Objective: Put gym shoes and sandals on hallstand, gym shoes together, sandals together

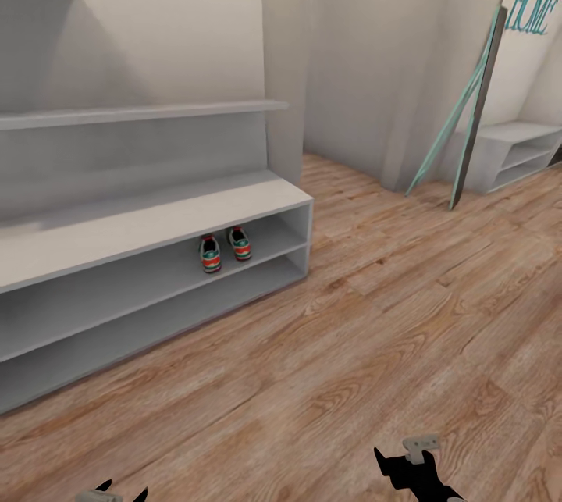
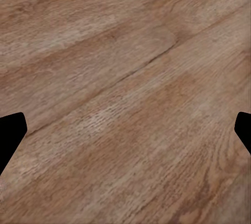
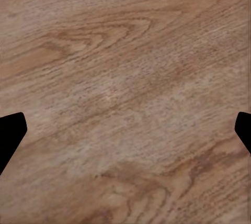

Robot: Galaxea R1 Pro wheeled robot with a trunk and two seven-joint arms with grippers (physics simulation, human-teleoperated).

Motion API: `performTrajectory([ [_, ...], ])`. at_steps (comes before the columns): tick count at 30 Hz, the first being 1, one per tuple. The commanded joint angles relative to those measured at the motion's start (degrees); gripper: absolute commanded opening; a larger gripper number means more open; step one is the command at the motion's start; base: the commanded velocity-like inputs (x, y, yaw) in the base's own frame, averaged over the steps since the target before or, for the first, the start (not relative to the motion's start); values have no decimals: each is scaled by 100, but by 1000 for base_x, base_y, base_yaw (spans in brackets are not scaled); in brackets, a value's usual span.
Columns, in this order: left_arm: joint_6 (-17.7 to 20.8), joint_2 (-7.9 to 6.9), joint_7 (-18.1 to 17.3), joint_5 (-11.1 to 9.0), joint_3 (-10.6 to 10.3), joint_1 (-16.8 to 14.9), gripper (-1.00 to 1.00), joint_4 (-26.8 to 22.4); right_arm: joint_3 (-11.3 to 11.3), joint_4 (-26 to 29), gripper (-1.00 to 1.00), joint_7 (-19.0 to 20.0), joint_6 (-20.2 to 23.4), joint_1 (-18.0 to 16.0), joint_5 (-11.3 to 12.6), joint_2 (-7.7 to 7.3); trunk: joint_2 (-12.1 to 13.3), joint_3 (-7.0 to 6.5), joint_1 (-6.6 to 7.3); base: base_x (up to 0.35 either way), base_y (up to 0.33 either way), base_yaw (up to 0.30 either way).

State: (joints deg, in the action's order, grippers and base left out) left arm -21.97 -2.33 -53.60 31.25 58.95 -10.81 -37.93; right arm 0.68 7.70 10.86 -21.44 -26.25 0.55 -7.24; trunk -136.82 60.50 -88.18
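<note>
Gym shoes (image 1: pixel 223 248), white with green stripes and red-orange accents, side by side on upper open shelf of light-grey hallstand (image 1: pixel 156 229). Wood-plank corridor floor (image 1: pixel 375 330), grainy and knotted. Left gripper (image 2: pixel 125 130) and right gripper (image 3: pixel 125 130) with jaws spread wide, holding nothing.

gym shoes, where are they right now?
Head view: the gym shoes stand side by side on the upper of the hallstand's two low open shelves, just under the bench top and toward its right end.
</note>
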Motion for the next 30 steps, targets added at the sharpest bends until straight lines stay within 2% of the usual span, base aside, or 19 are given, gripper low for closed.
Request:
performTrajectory([
  [1,-26,4,-28,48,37,-9,100,-4,6,-6,100,19,-18,-3,6,-3,40,-14,24,0,0,0],
  [4,-26,4,-28,45,37,-9,100,-4,4,-6,100,20,-18,-3,6,-4,160,-68,90,0,0,0],
  [8,-26,4,-28,43,37,-9,100,-4,2,-14,100,21,-18,-3,6,-14,320,-161,177,0,0,-215],
  [24,-33,11,-18,42,36,-9,100,-12,2,-15,100,21,-18,-3,6,-22,320,-251,177,0,0,-239],
  [28,-54,27,164,42,87,-9,100,-13,2,-15,100,20,-18,-3,6,-23,320,-273,177,0,0,-242],
  [29,-83,58,417,42,137,-9,100,-12,2,-15,100,17,-18,-3,6,-23,320,-279,177,0,0,-242],
  [30,-90,68,514,44,147,-9,100,-11,2,-15,100,16,-18,-3,6,-23,320,-284,177,0,0,-242],
])
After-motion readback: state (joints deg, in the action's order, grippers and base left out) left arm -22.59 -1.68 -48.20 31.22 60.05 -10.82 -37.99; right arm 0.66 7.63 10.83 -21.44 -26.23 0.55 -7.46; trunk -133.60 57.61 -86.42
